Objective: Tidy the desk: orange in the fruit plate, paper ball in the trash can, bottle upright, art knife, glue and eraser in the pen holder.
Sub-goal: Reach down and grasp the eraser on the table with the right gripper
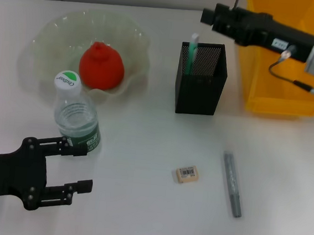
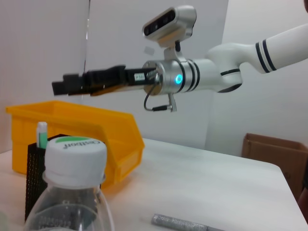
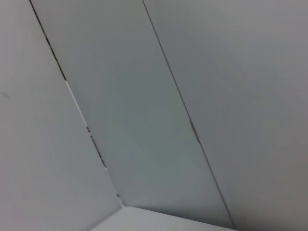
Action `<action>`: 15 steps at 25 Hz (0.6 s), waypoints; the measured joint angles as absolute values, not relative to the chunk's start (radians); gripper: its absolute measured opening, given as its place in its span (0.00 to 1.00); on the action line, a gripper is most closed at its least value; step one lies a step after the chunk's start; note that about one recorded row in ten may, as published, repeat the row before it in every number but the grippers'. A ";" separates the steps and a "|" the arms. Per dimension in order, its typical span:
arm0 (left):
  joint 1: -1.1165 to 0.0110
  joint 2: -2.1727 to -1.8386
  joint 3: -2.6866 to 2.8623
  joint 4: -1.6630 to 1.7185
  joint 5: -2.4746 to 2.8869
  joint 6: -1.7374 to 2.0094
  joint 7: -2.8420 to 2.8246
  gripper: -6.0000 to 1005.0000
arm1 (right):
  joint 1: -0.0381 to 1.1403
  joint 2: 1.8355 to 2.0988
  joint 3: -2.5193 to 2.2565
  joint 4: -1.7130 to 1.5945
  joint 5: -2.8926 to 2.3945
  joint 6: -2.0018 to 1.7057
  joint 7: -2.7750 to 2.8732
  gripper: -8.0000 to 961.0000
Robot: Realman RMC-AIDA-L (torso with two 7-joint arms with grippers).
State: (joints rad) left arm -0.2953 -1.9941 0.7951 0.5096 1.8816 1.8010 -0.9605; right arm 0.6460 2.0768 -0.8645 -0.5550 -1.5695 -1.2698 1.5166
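Head view, left gripper (image 1: pixel 86 169): I've got it low at the near left, jaws spread wide with nothing between them, upper finger just beside the base of the water bottle.
Head view, water bottle (image 1: pixel 75 109): standing upright, white cap on, green label, just near of the fruit plate.
Head view, fruit plate (image 1: pixel 48 35): clear wavy glass dish at the far left, with the orange (image 1: pixel 101 65) sitting in it.
Head view, pen holder (image 1: pixel 201 77): black mesh box mid-table, with a green-and-white glue stick (image 1: pixel 193 51) poking up out of it.
Head view, eraser (image 1: pixel 187 174): small beige block with a barcode label, lying flat on the table, near side, well apart from the holder.
Head view, art knife (image 1: pixel 232 183): grey, lying flat just right of the eraser, not touching it.
Head view, yellow bin (image 1: pixel 270 95): far right, right of the pen holder.
Head view, right gripper (image 1: pixel 207 15): held up high at the far right, over the bin's left edge; honestly I can't tell how its jaws stand.
Left wrist view, bottle cap (image 2: pixel 75 154): fills the close foreground, with the holder and bin behind it.
Left wrist view, right gripper: hanging in the air above the bin, pointing sideways; jaws still unreadable for me.
Left wrist view, knife: one grey end shows on the table.
Right wrist view: only plain grey wall panels with seams.
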 joint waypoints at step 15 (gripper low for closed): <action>-0.295 -1.987 0.803 0.508 1.886 1.819 -0.971 0.68 | 0.730 1.987 -1.063 -1.312 -2.070 -1.894 2.140 0.73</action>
State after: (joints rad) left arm -0.2947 -1.9869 0.8026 0.5076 1.8856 1.8186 -0.9710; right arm 0.7301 1.9874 -1.0634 -1.3123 -2.0703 -1.8941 2.1403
